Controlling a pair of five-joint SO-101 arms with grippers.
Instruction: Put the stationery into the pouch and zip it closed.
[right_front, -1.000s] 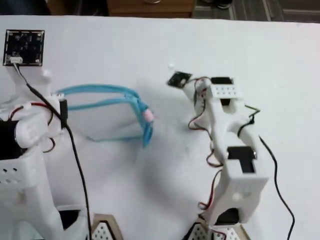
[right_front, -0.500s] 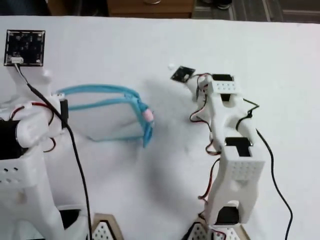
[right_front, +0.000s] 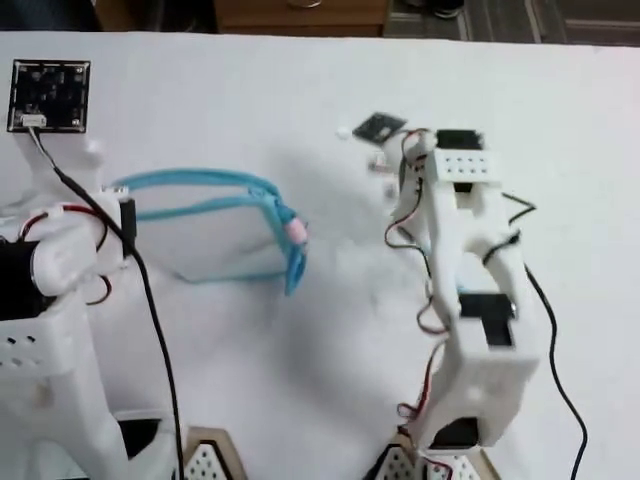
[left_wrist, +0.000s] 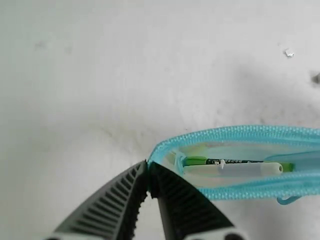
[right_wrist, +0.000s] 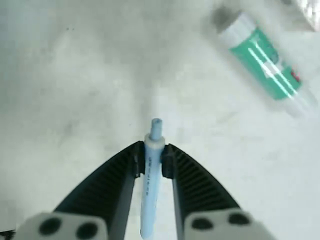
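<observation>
1. Over the last second the right arm (right_front: 470, 290) has been stretched away from its base. Its wrist has been carried farther from the pouch (right_front: 215, 245), and the pouch itself has been left unmoved.
2. From this it is judged that one item is in hand but not yet brought to the pouch mouth. The zip is not yet closed.
3. The grip is settled by the right wrist view. The right gripper (right_wrist: 152, 147) is clamped on a pale blue pen (right_wrist: 150, 200), whose tip pokes past the fingertips. A glue stick (right_wrist: 264, 64) lies on the table ahead of them, off to one side and apart.
4. In the left wrist view the left gripper (left_wrist: 148, 177) is pinched tight on the pouch's corner. A green pen (left_wrist: 227, 161) is already inside, just beyond the fingertips.
5. The layout is added by the high view. The mouth gapes, and the pink zip pull (right_front: 296, 230) sits at the end far from the left gripper.
</observation>
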